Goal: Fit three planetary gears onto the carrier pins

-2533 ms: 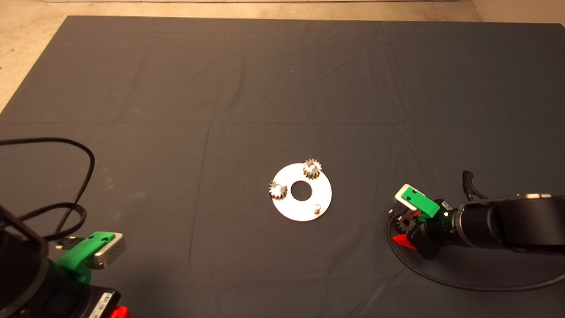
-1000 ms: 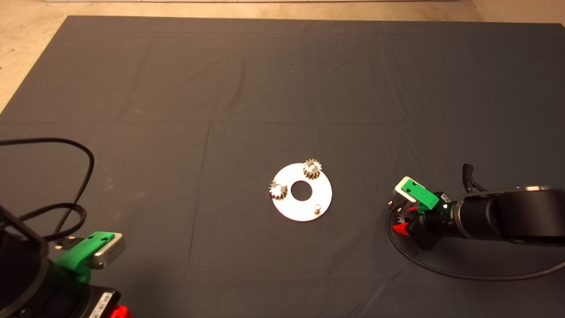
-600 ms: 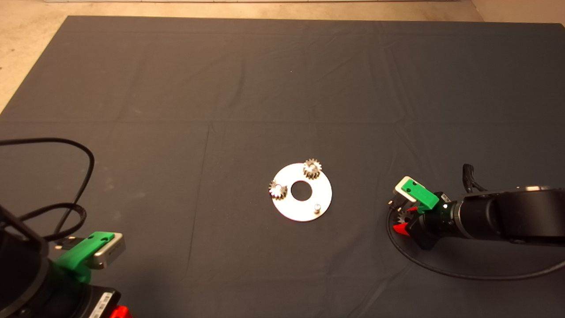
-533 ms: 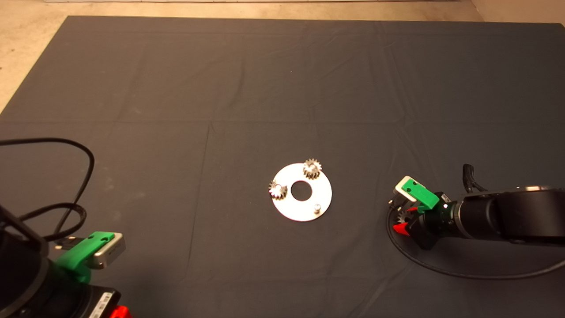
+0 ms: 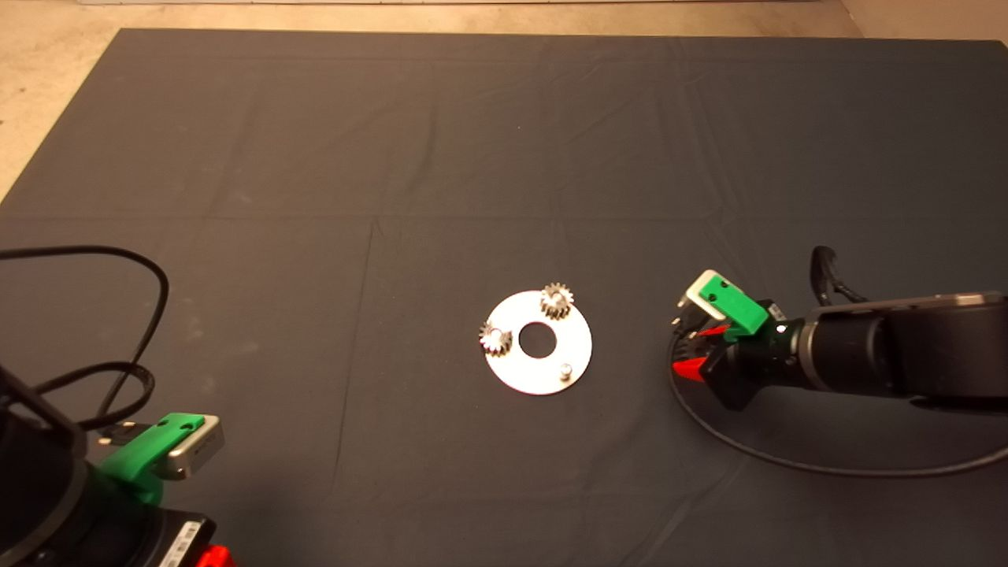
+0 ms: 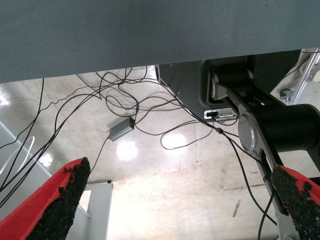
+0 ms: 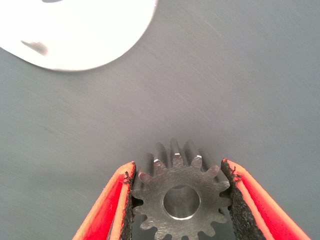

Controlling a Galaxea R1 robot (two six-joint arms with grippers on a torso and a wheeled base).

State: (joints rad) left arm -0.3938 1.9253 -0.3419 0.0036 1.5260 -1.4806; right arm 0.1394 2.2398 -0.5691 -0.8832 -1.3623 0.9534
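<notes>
The silvery carrier disc lies mid-mat with two planetary gears seated on its pins. A third carrier pin stands bare at the disc's near right. To the right of the disc my right gripper is shut on the third planetary gear, its black pads pressing the teeth on both sides above the mat. The disc shows ahead of that gear in the right wrist view. My left gripper waits at the lower left edge, fingers spread wide, seeing mostly floor.
A black cable loops from the camera on the right arm. Another black cable curls at the left edge. The left wrist view shows floor cables and the robot base beyond the mat's edge.
The right gripper has lifted the third gear off the mat and carried it left and toward the far side, closer to the disc. The left arm has not moved.
</notes>
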